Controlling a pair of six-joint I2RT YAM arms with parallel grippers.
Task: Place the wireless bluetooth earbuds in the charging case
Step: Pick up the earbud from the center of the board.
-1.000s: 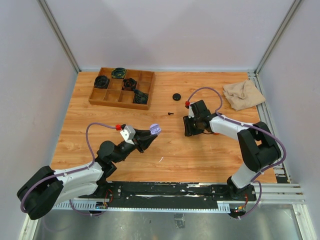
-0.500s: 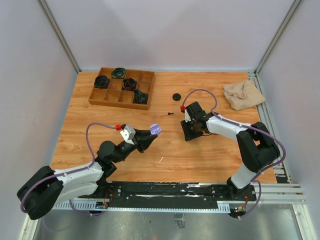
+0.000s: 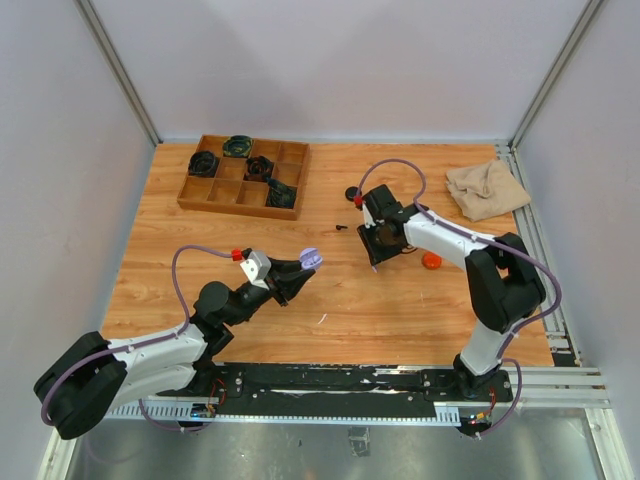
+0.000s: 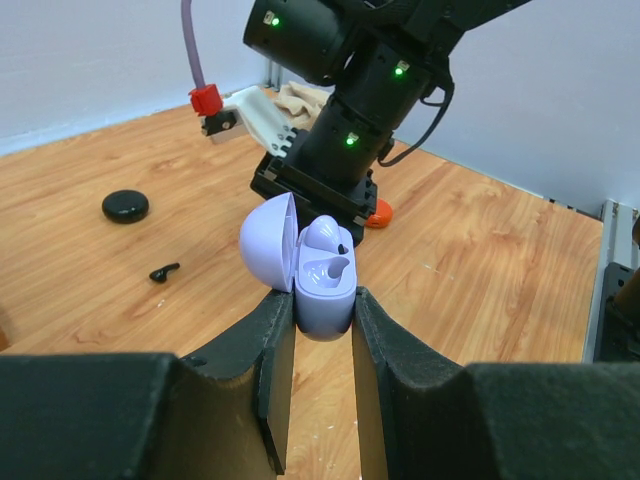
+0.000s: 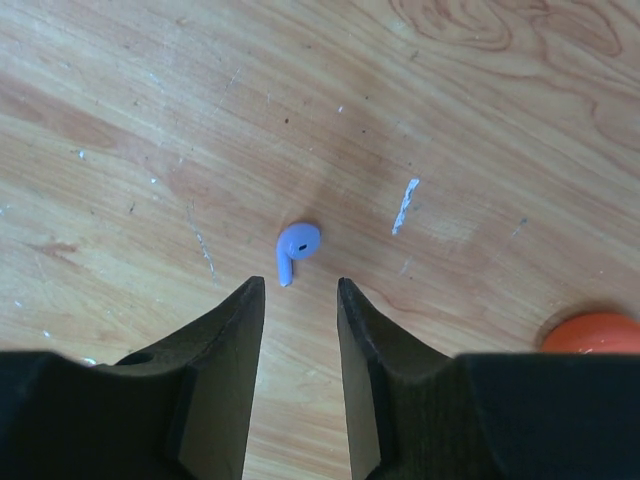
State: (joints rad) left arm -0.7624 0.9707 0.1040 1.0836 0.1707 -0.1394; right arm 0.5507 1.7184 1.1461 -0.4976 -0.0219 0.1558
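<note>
My left gripper (image 4: 322,305) is shut on a lavender charging case (image 4: 324,285), held above the table with its lid open. One lavender earbud (image 4: 324,233) sits in it, and the slot beside it is empty. In the top view the case (image 3: 309,258) hangs left of the right arm. A second lavender earbud (image 5: 297,248) lies on the wood just beyond my right gripper (image 5: 300,285), which is open with a narrow gap and nothing in it. A black earbud (image 4: 163,271) lies loose on the table.
An orange case (image 3: 431,262) rests right of the right gripper (image 3: 378,243). A black round case (image 4: 125,205) lies further back. A wooden tray (image 3: 243,175) with several dark cases stands at the back left. A beige cloth (image 3: 487,188) is at the back right.
The right arm has turned a little, uncovering the orange case, and its jaws have narrowed. The left arm and the lavender case have not moved.
</note>
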